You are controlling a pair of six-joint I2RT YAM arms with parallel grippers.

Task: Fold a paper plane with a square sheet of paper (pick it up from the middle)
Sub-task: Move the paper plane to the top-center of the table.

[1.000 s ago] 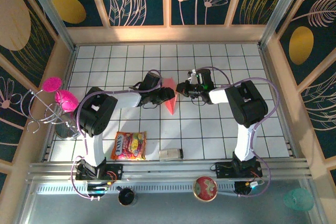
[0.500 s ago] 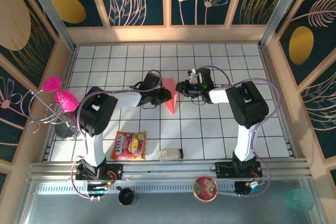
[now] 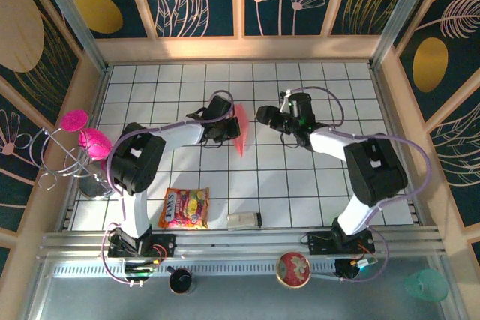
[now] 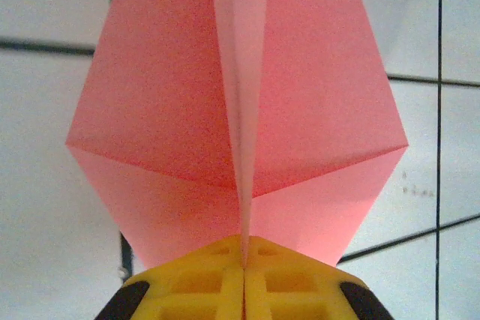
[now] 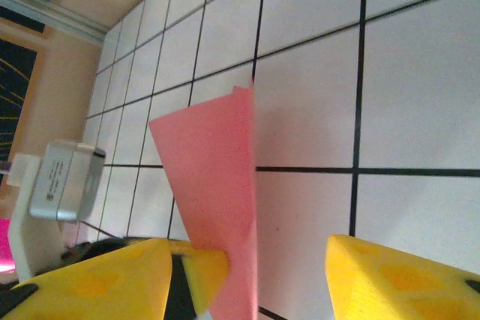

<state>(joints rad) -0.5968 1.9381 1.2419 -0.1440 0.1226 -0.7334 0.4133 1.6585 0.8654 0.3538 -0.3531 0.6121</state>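
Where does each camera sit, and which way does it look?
Top camera: above and behind the arms, looking down on the tiled table; both arms show, with the left hand and right hand either side of the paper plane.
Left wrist camera: on the left arm, looking along its shut yellow fingers, which pinch the plane's centre crease.
Right wrist camera: on the right arm, looking between its open yellow fingers at the tiles.
Shared: all three see the pink plane.
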